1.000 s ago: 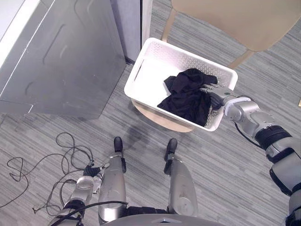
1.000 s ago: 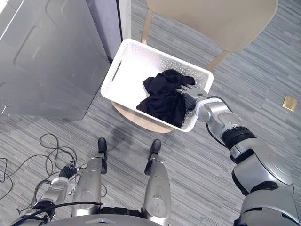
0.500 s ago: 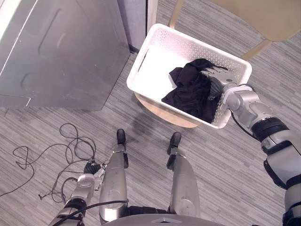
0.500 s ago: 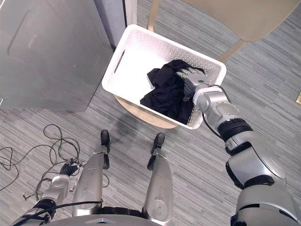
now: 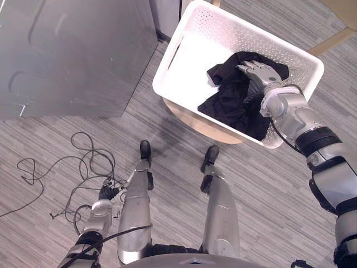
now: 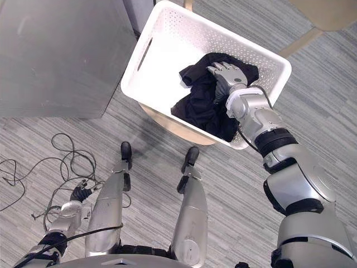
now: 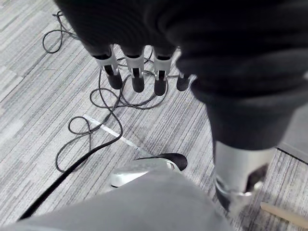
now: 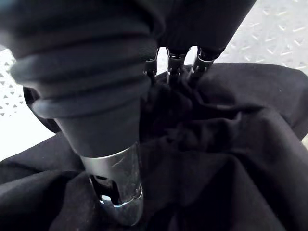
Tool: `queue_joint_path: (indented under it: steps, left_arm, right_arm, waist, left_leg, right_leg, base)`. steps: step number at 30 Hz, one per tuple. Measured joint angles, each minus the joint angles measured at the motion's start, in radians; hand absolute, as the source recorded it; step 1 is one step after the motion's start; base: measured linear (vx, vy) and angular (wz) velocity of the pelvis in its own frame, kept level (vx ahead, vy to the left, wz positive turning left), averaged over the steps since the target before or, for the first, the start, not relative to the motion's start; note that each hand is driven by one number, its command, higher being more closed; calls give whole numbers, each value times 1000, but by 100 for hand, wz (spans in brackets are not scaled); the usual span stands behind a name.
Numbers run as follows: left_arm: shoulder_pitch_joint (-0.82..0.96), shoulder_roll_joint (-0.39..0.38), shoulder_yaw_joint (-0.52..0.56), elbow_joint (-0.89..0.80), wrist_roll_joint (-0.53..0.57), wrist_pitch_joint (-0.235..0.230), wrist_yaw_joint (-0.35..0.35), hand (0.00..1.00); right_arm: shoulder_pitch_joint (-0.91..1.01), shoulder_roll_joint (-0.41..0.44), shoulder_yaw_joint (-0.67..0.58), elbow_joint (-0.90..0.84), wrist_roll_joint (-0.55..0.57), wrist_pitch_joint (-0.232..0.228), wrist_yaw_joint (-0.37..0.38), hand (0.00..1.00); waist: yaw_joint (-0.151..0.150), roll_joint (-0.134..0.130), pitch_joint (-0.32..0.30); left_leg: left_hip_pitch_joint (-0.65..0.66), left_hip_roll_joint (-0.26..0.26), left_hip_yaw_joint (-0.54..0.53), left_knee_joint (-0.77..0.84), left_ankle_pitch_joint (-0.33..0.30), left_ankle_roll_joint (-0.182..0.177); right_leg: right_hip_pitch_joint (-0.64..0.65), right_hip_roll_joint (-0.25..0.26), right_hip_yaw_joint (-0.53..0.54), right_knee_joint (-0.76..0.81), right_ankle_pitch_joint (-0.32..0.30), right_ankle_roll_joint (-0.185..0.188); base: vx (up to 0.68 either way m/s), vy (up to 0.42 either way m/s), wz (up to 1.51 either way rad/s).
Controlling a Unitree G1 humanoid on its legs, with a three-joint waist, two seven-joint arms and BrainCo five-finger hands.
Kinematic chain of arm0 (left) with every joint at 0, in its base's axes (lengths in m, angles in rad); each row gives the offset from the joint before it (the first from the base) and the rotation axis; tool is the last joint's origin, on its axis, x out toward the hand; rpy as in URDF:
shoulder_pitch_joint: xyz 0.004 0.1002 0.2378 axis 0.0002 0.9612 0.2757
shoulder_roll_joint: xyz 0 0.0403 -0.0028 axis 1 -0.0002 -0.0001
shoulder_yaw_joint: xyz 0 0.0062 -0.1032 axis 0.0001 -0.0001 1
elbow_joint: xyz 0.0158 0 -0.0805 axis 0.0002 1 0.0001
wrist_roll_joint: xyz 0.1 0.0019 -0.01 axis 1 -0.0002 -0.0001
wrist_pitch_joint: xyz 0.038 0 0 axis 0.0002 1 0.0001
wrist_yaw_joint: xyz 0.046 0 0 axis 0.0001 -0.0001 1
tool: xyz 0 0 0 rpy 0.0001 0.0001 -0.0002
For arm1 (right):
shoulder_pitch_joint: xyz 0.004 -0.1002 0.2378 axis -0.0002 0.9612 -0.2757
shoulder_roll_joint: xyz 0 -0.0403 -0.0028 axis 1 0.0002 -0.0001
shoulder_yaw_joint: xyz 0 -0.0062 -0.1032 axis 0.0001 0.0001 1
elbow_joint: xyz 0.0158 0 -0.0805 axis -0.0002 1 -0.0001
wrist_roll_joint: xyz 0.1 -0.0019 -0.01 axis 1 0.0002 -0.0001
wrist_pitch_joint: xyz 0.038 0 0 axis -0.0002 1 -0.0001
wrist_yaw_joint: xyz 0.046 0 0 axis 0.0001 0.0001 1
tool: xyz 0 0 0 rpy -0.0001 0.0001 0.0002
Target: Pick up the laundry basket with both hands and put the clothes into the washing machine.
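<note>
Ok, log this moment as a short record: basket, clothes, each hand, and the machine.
basket: white perforated laundry basket, sitting on a wooden chair, neither hand on its handles
clothes: black garment bunched in the half of the basket nearer the right arm
right hand: right hand inside the basket, resting on the garment
left hand: left hand low at the robot's left side above the floor, fingers straight, holding nothing
machine: grey washing machine standing left of the basket
</note>
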Motion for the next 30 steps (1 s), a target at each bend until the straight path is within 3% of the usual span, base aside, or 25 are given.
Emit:
queue_joint_path:
  steps: [4,5,25,30]
  left_arm:
    - [0,0,2,-16,-18,0,0,0]
    - [0,0,2,-19,-19,0,-1,0]
    - [0,-14,-1,-32,-20,0,-6,0]
    - [0,-18,-1,-32,-21,0,-7,0]
  right_arm:
    - [0,8,4,35,0,11,3,0]
    - [-1,13,4,37,0,14,5,100]
    - [99,77,11,67,29,15,60,100]
    - [125,87,-61,66,116,20,55,100]
  waist:
    - [2,0,0]
    - [2,1,0]
    - [4,1,-57]
    - [3,2,-64]
  left_leg:
    - [-40,-1,-3,35,-9,7]
    - [-49,0,-4,45,-12,9]
    - [-34,0,-3,46,-10,9]
    - [-26,-2,0,32,-2,10]
  right_leg:
    - [-32,-8,0,26,-7,-5]
    - [-39,-8,1,31,-7,-5]
    - [-24,-10,3,37,-6,-6]
    - [-16,-10,1,19,0,-8]
  base:
    - [-17,-4,5]
    - [0,0,0]
    - [9,-1,0]
    - [0,0,0]
